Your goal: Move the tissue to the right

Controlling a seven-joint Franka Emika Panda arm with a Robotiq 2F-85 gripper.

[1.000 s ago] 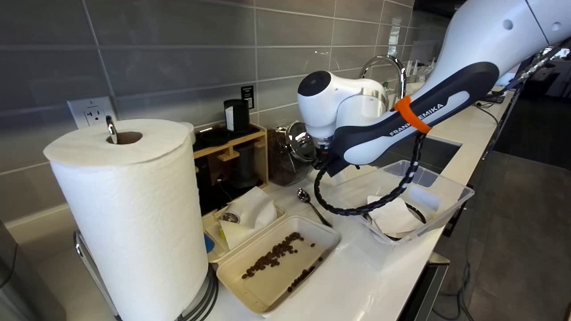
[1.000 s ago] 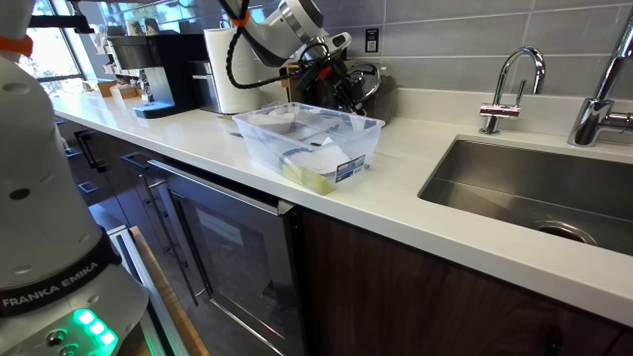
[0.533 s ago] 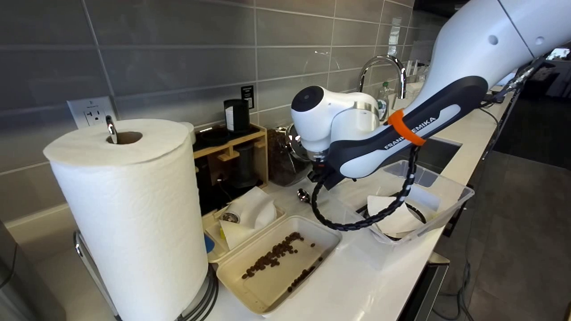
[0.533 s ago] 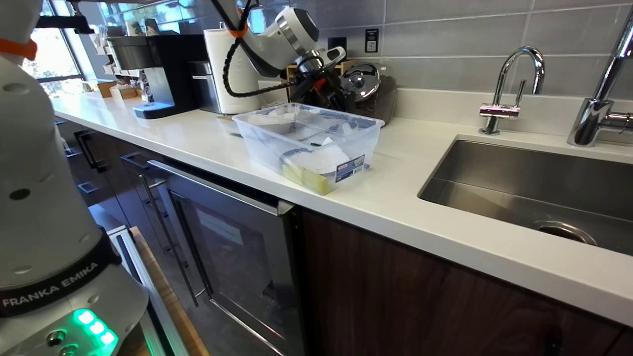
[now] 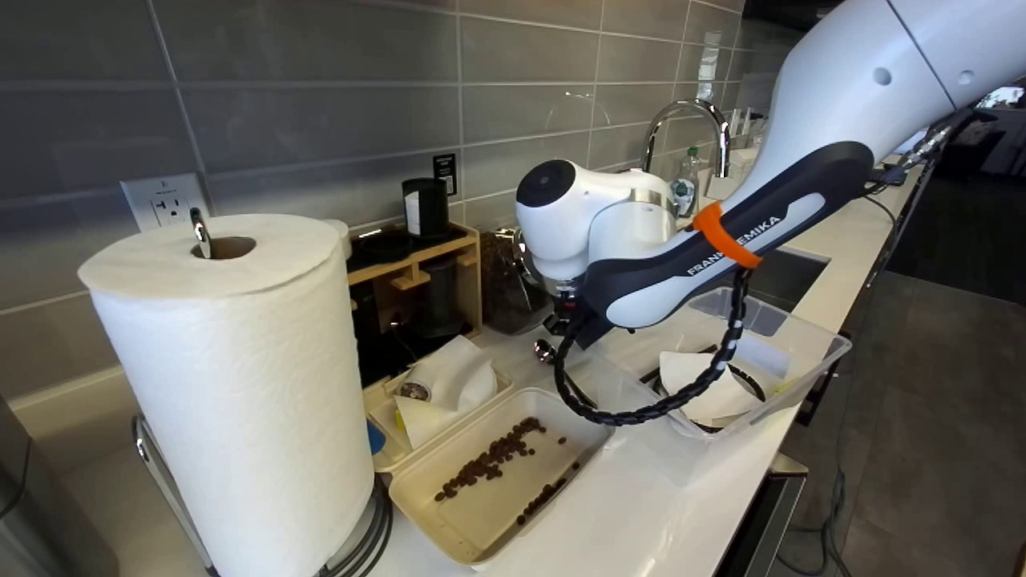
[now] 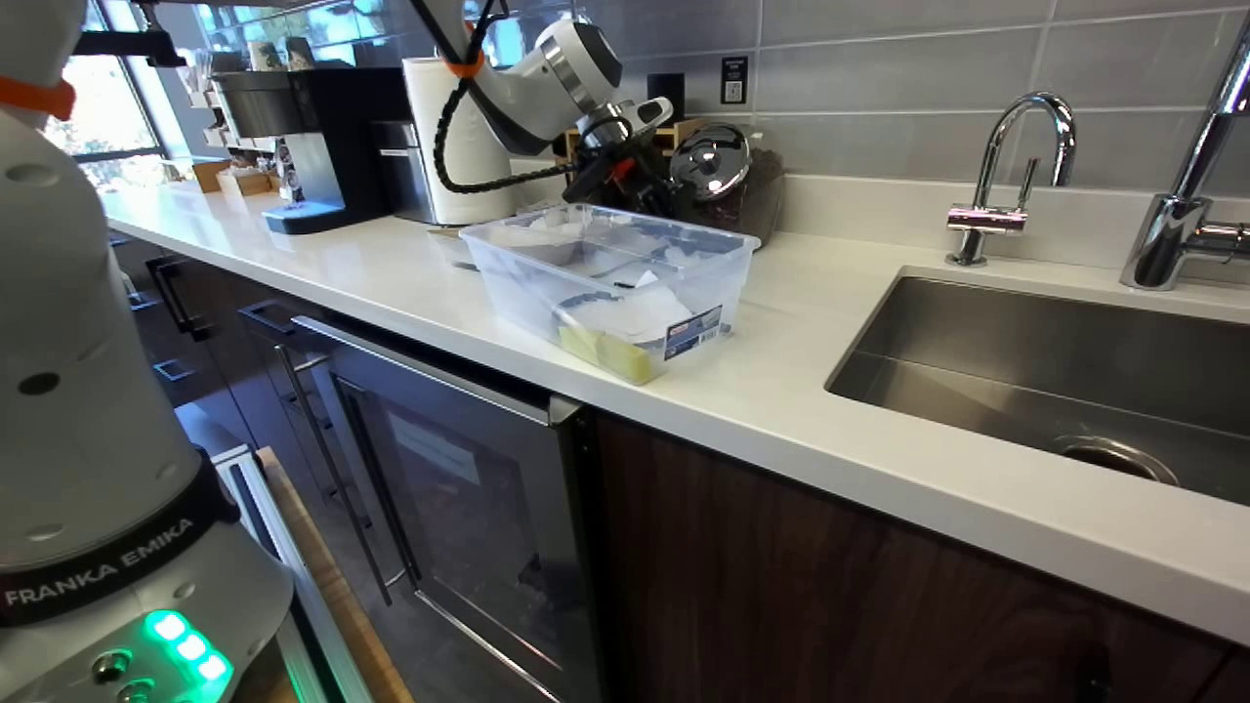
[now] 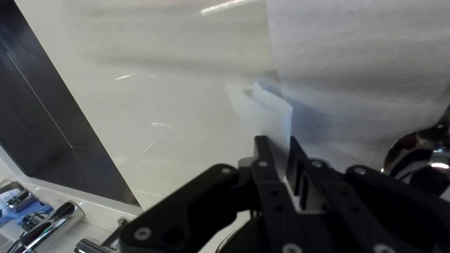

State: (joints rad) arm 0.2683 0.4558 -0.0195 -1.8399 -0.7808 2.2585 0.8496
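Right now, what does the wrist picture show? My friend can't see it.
The claw is opening around a fold of white tissue over a white counter. A dark sink is at the left, with shiny taps in the corner below.

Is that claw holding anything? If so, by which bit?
No, it's opening, with a tissue loose between the fingertips just short of a narrow end; whether corner or edge isn't clear.

Cannot follow the tissue down into the gripper in the wrist view, nor trace its blurred edges. Cannot name the dark shiny thing cut off by the right edge there. Cannot make out the gripper's tips in both exterior views, past the arm or the cloudy plastic box. Cannot read the box's small label. Lose part of the spoon behind the cable.
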